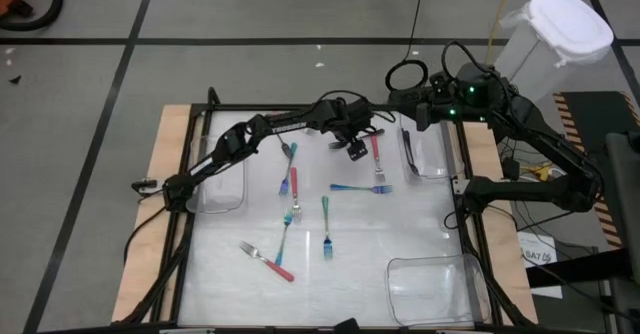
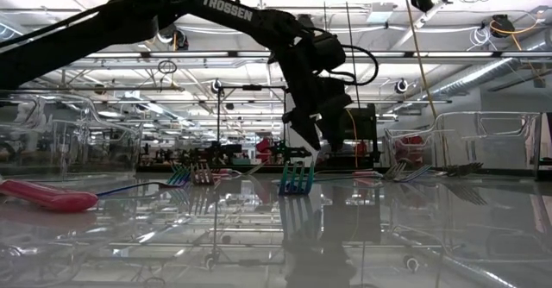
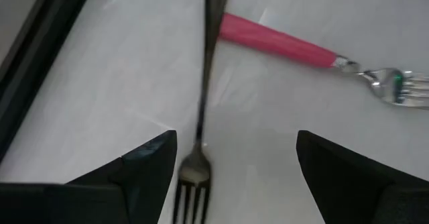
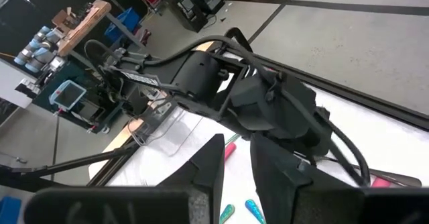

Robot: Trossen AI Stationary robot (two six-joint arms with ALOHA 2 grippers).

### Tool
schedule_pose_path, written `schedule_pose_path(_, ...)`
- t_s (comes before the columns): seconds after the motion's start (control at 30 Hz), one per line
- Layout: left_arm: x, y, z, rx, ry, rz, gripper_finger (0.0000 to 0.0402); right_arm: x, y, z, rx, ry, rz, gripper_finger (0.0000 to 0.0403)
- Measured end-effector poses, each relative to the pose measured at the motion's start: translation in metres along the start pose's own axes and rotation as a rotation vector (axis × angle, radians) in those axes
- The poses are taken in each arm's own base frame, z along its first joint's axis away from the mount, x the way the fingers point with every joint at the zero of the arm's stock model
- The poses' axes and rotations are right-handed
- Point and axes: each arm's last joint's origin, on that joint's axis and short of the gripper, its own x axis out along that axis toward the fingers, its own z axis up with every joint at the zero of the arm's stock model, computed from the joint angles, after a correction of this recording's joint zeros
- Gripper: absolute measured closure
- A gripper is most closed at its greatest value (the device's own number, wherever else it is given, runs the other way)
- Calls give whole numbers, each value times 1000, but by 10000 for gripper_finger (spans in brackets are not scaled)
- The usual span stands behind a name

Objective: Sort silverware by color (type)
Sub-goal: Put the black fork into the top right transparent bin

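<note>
My left hand (image 1: pixel 357 146) hangs open over a black fork (image 3: pixel 199 117) near the tabletop's (image 1: pixel 420 224) far edge.
A pink fork (image 3: pixel 278 39) lies just beside it; my right hand (image 4: pixel 236 163), nearly closed and empty, waits near the far right corner.

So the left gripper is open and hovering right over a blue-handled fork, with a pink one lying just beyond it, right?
Not quite. The left gripper is open, but the fork between its fingers is all black, not blue-handled. The pink fork does lie just beyond it. The left wrist view shows this.
</note>
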Motion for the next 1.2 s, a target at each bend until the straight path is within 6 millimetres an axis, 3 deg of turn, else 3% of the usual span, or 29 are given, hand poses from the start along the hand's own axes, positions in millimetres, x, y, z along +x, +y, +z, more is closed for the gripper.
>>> schedule_pose_path(0.37,-5,-44,-4,-19,-10,33,94,0,0,0,0,0,0,332)
schedule_pose_path(0.47,-5,-44,-4,-13,-15,71,94,0,0,0,0,0,-1,332)
schedule_pose_path(0.7,-5,-20,-4,-131,13,107,94,0,0,0,3,0,-2,332)
schedule_pose_path(0.8,-22,-18,-5,-134,35,112,94,1,0,0,4,2,-4,332)
schedule_pose_path(0.93,-66,-16,1,-143,0,105,94,11,-2,1,20,28,-15,332)
schedule_pose_path(1.2,-170,-16,9,-157,-205,75,119,66,-12,7,-63,125,12,332)
